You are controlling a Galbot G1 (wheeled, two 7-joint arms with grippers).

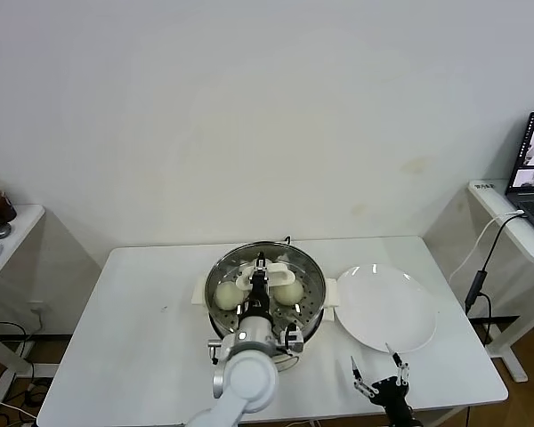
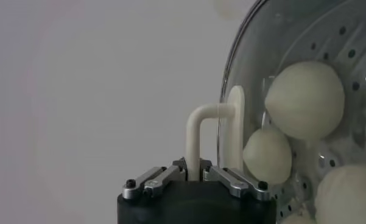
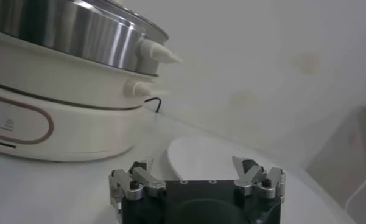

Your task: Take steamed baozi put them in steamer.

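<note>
My left hand (image 2: 200, 175) grips the glass lid's handle (image 2: 208, 131) over the steamer (image 1: 313, 283), buns (image 2: 304, 100) inside. Right hand (image 1: 380, 374) hangs released beside the steamer. Next, I'd let go of the lid's handle.

Steamer (image 1: 265, 294) mid-table (image 1: 142, 356), baozi (image 1: 229, 294) inside under lid (image 1: 265, 277), plate (image 1: 387, 307) just right.

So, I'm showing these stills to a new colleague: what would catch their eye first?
Probably the shiny steel steamer at the table's middle, with the left tool shut on the white handle of the glass lid over it. Under the glass sit cream-white baozi on the perforated tray. Next, the bare white plate just right of the steamer, and the right tool open at the table's near edge.
</note>
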